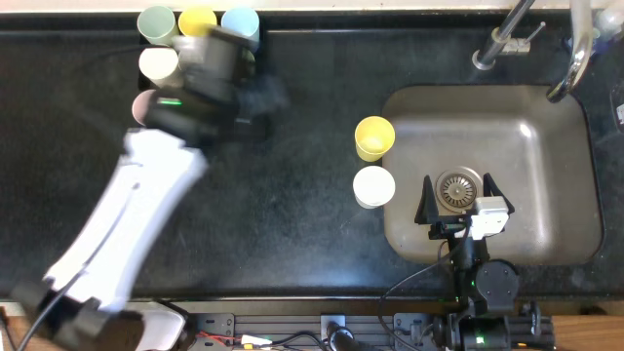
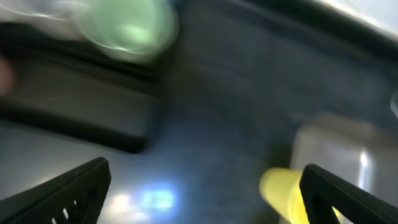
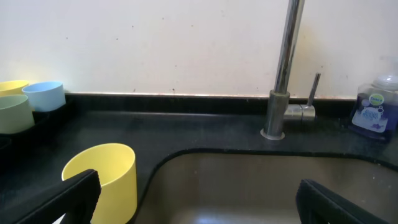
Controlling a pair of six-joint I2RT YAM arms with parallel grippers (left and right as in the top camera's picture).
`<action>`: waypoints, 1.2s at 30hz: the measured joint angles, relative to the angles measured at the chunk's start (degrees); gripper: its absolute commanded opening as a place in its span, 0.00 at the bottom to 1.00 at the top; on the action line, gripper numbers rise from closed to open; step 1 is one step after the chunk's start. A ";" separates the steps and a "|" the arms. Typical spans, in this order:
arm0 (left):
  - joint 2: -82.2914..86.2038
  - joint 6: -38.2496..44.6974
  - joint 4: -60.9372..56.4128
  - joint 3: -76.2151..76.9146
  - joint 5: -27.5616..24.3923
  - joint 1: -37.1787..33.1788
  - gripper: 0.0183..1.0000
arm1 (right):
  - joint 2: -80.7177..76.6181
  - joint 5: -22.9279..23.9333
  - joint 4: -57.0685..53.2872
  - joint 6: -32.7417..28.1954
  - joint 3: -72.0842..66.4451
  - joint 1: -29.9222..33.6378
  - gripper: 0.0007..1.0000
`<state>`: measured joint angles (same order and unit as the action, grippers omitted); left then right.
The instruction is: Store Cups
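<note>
A yellow cup point(image 1: 374, 136) and a white cup point(image 1: 373, 186) stand on the black counter just left of the sink point(image 1: 546, 234). Green point(image 1: 156, 21), yellow point(image 1: 198, 19), blue point(image 1: 240, 19), white point(image 1: 159, 63) and partly hidden pink point(image 1: 144, 105) cups are grouped at the back left. My left gripper point(image 1: 252, 93) hovers beside that group, open and empty; its wrist view, blurred, shows a green cup point(image 2: 127, 28) and the yellow cup point(image 2: 286, 190). My right gripper point(image 1: 458, 195) is open over the sink, near the yellow cup point(image 3: 102, 177).
A faucet point(image 3: 283, 74) rises behind the sink, with a blue soap bottle point(image 3: 376, 109) at its right. The drain point(image 1: 458, 188) lies under the right gripper. A dark holder point(image 2: 81, 106) sits under the back-left cups. Open counter lies between the cup group and the sink.
</note>
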<state>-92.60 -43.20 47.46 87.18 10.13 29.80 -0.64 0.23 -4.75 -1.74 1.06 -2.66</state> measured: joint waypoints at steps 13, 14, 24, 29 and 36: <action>-15.52 -10.75 -8.39 0.09 -4.94 16.98 1.00 | 0.00 -0.02 0.00 0.00 0.00 0.00 1.00; -15.54 -10.95 -7.76 0.15 -5.35 16.94 1.00 | 0.00 0.00 0.00 0.02 0.00 0.00 0.99; -18.23 -12.20 -6.78 0.31 -7.17 14.71 1.00 | 0.00 0.00 0.02 0.02 0.00 0.00 0.99; -18.43 -12.20 -6.75 0.31 -7.17 12.72 1.00 | 0.00 0.00 0.02 0.00 0.00 0.00 1.00; -19.39 -12.24 -6.88 0.31 -7.96 12.09 0.90 | 0.00 0.00 0.02 0.00 0.00 0.00 1.00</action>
<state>-111.98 -55.44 40.58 87.48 2.17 41.89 -0.64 0.23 -4.73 -1.74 1.06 -2.66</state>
